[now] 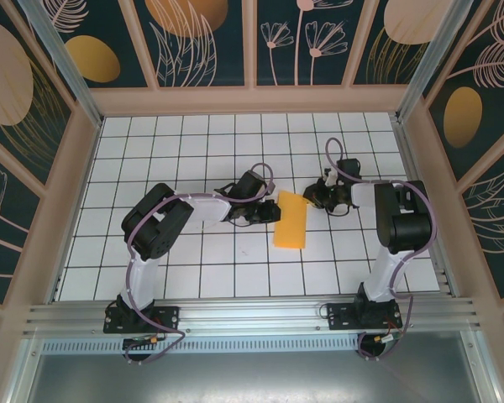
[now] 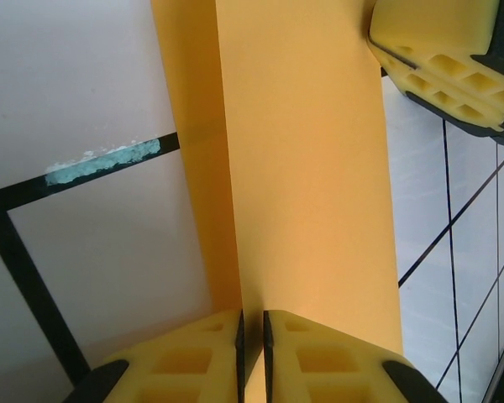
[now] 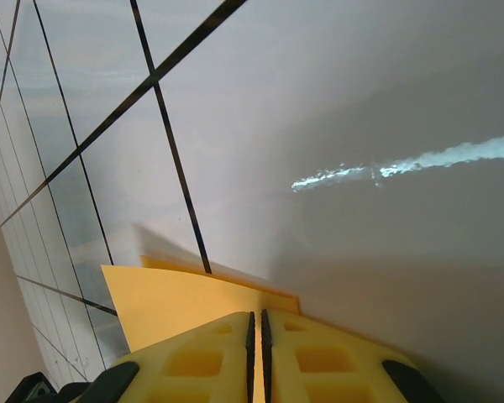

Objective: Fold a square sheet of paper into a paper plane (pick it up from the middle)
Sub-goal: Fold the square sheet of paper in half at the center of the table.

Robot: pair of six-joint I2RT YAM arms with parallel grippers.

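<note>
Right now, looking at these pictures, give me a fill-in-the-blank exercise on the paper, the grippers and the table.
The folded sheet of paper is ___ in colour.
It lies ___ the left gripper and the right gripper.
Both grippers' fingers are ___.
The white table carries ___ grid lines.
Missing words: orange; between; yellow; black.

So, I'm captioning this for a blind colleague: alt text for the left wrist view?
Folded orange paper runs up the frame from the left tool, which pinches its near edge. The right tool sits at the top right, above a white gridded table.
</note>
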